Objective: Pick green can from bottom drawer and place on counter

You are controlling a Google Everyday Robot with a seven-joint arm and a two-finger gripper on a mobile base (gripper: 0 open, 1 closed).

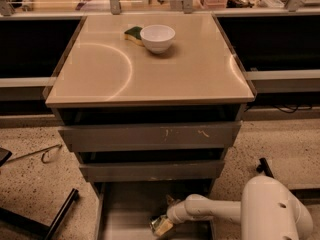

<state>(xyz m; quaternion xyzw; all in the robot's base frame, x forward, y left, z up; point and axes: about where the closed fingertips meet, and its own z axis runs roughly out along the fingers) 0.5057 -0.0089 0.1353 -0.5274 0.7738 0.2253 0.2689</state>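
The bottom drawer is pulled open at the foot of the cabinet, showing its plain grey floor. My white arm reaches into it from the lower right. My gripper is low inside the drawer, near the front middle. A small shiny pale-green object, apparently the green can, sits right at the gripper's tip; how the gripper meets it is hidden. The tan counter lies above, with a pale curved reflection on its left side.
A white bowl and a green-and-yellow sponge sit at the back of the counter. Two closed grey drawer fronts overhang the open drawer. A black bar lies on the speckled floor at left.
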